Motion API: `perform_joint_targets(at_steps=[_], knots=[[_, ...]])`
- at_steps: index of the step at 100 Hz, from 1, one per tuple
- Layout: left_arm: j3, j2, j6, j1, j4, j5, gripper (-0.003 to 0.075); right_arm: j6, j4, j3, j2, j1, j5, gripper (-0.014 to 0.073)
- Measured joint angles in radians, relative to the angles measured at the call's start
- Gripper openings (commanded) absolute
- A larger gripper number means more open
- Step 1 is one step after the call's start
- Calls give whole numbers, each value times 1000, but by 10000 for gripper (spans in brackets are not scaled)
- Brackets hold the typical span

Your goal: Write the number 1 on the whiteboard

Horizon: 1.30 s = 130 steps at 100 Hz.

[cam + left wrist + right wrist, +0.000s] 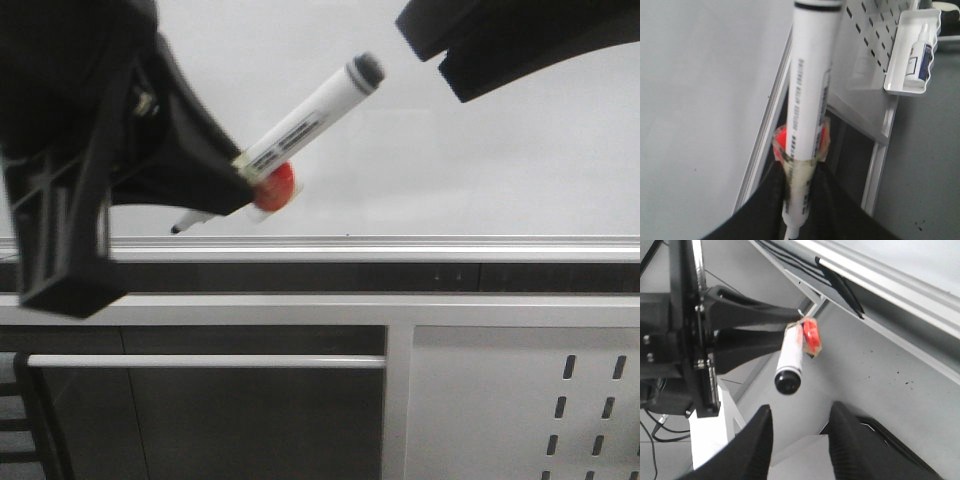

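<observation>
My left gripper (238,182) is shut on a white marker pen (300,122) that has tape and a red piece (275,187) on its barrel. The pen slants, black tip (178,229) low by the whiteboard's silver rail (400,243), black rear end up and to the right. The whiteboard (450,150) fills the background; no number 1 stroke shows on it. In the left wrist view the fingers (765,200) clamp the pen (810,90) beside the whiteboard (690,100). My right gripper (445,45) is open and empty; in its view (802,412) the pen's rear end (788,381) lies just ahead of it.
A white perforated metal panel (530,400) stands below the board at the right. It also shows in the left wrist view (865,40), carrying a white tray (892,82) with a small bottle (919,52). A silver bar (200,361) runs below the rail at the left.
</observation>
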Motion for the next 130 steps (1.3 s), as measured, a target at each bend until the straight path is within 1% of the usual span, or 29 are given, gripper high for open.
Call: perform_joint_targets(at_steps=[32,50,74,112,130], knots=[[-32,54,0,-14,0,4,-18,-2,11,0,45,0,-6,244],[-37,62,0,-31,4,-33,-18,-2,18,0,60,0,-17,243],[-78,73,0,-34,6,-37,-18,-2,19,0,73,0,-21,243],[-78,81,0,-34,-11,-37,-18,-2,20,0,75,0,-34,243],[-78,81,0,-54,-11,-37,-18,-2,20,0,75,0,-45,241]])
